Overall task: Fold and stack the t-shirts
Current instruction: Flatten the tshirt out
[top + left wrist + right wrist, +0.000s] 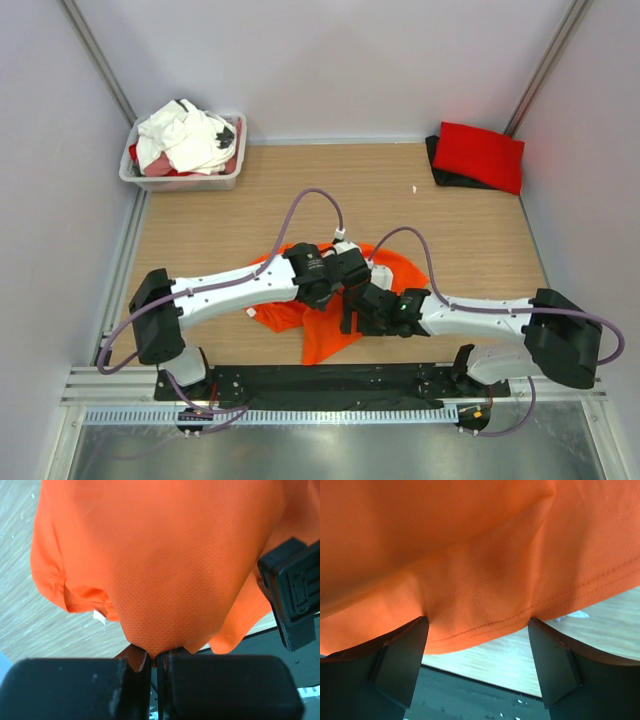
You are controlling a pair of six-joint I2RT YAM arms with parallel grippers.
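From above, my arms (250, 285) cover the middle of the orange t-shirt (325, 338), bunched at the bench's (230, 220) near side, so its shape is hard to read. My left pincer (156, 661) is clamped tight on a fold of it. My right pincer (477, 625) gapes wide, with the hem hanging between its jaws, ungripped. At back left, a white tub (185, 182) holds white t-shirts (190, 135). At back right, a red t-shirt (482, 155) lies on a black t-shirt (440, 172).

1 orange shirt (325, 335), 1 red shirt (480, 155) at back right, 1 black shirt (440, 166). 1 tub (180, 181). White shirts (185, 135) heaped, count unclear
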